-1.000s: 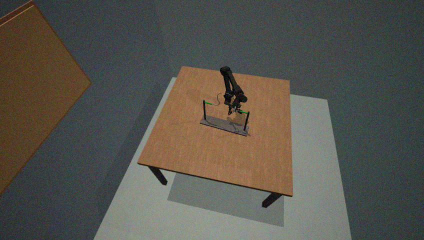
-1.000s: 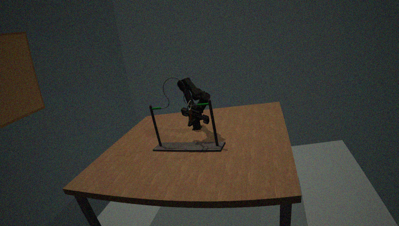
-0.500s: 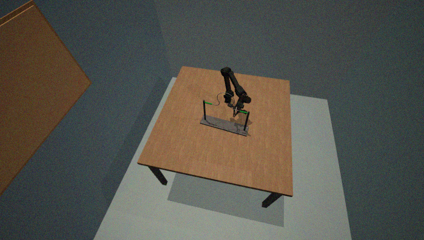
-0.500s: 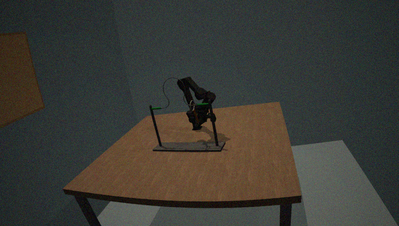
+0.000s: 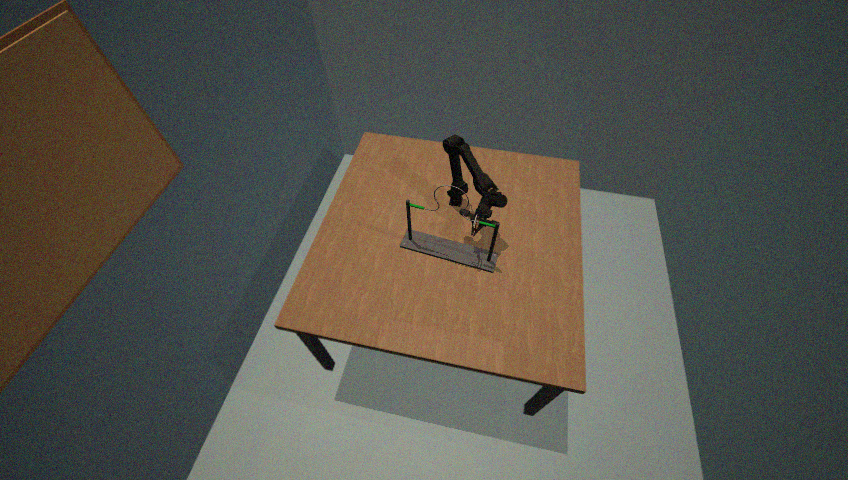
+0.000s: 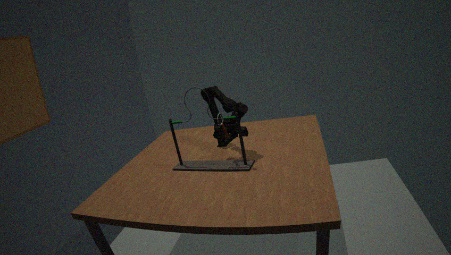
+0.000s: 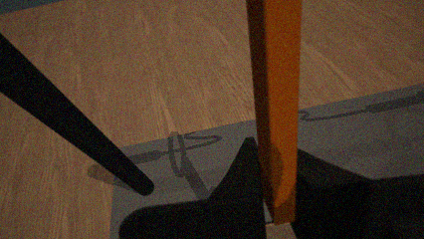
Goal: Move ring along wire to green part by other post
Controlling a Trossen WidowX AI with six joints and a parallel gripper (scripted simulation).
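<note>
Your gripper (image 5: pixel 474 230) (image 6: pixel 223 142) (image 7: pixel 258 143) is closed down on the orange handle (image 6: pixel 224 128) (image 7: pixel 282 100), its fingers pinching the lower end while the rest slants up between them. At the top of the handle you have the ring (image 5: pixel 474 222) (image 6: pixel 217 117), standing roughly upright around the wire, at the inner end of the green part (image 5: pixel 487 224) (image 6: pixel 228 117) nearer the table's right edge in the top view. You can't tell from here whether it touches the wire. Beyond it, the grey wire (image 5: pixel 437 189) (image 6: pixel 193 87) curves up and over toward the other green part (image 5: pixel 415 206) (image 6: pixel 176 122), on the left-edge side. Both posts rise from a grey base (image 5: pixel 446 246) (image 6: pixel 211 165), which lies between the left and right edges of the wooden table (image 5: pixel 416 297) (image 6: pixel 202 195), well apart from its two near corners.
</note>
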